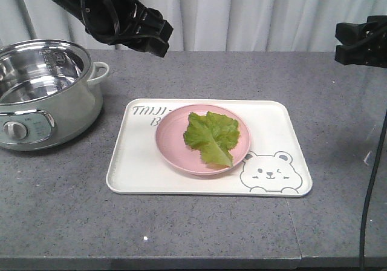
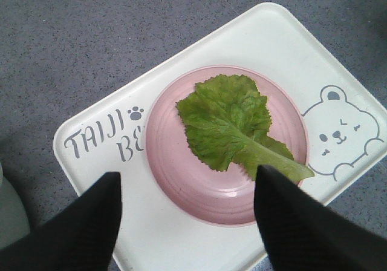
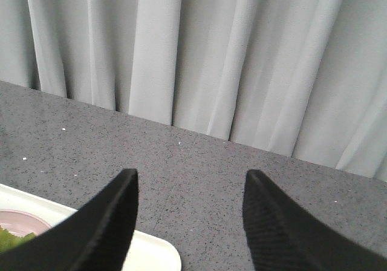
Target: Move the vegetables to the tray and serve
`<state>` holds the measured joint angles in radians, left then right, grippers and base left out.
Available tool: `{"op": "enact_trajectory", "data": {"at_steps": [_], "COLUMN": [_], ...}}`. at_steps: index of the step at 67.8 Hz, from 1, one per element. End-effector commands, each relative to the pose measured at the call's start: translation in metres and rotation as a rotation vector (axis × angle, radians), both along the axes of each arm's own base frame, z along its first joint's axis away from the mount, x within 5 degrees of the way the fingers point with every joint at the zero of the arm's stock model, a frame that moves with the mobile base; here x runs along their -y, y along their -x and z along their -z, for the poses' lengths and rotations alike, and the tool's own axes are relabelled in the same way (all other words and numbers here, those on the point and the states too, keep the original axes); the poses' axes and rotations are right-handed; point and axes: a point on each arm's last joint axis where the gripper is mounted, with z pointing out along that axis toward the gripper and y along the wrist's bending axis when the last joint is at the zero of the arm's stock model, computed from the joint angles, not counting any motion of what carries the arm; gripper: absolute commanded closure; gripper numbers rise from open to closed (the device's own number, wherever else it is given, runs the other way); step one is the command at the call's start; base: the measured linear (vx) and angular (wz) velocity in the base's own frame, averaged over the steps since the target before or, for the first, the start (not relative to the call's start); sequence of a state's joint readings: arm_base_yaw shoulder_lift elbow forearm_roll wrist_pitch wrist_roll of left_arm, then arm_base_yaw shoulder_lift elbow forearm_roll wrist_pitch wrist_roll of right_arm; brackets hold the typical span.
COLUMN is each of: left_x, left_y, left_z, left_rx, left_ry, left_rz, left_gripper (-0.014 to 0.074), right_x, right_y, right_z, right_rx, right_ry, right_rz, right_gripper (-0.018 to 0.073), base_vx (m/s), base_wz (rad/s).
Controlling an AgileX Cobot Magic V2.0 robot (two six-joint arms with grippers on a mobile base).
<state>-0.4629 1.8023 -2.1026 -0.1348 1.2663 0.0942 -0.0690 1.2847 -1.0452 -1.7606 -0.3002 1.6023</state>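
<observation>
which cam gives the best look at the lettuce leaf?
Left wrist view: the lettuce leaf lies whole and large, rib visible, on the pink plate. The front view shows it whole but smaller. The right wrist view catches only a green sliver at its bottom-left corner.

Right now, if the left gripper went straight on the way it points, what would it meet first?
Most likely the lettuce on the pink plate, which sits on the tray; the open fingers of the left gripper frame it. Depth is unclear, so bare plate could come first.
</observation>
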Motion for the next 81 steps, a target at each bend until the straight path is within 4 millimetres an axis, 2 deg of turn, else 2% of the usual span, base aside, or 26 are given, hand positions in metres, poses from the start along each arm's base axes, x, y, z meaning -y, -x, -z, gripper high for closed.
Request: {"op": "enact_trajectory", "data": {"at_steps": [1, 52, 75, 81], "left_x": [-0.006, -0.006, -0.006, -0.006], "left_y": [0.014, 0.014, 0.014, 0.014], "left_z": [-0.026, -0.026, -0.026, -0.026], "left_rx": [0.069, 0.069, 0.069, 0.069], "left_ry": [0.058, 0.057, 0.057, 0.057], "left_rz": [-0.005, -0.004, -0.004, -0.004], "left_gripper": [0.0150, 0.0150, 0.0150, 0.0150], "right_x": [0.001, 0.003, 0.006, 0.009], "right_y": [0.007, 0.007, 0.006, 0.006], "right_z": [-0.018, -0.018, -0.031, -0.032], "right_rx": [0.056, 0.054, 0.168, 0.178], "right_ry": [-0.020, -0.041, -0.125, -0.102], "right_rz": [0.018, 0.037, 0.087, 0.118], "right_gripper": [0.0179, 0.0179, 0.0179, 0.0179], "base_vx": [0.00, 0.00, 0.00, 0.00], "base_wz": [0.00, 0.00, 0.00, 0.00]}}
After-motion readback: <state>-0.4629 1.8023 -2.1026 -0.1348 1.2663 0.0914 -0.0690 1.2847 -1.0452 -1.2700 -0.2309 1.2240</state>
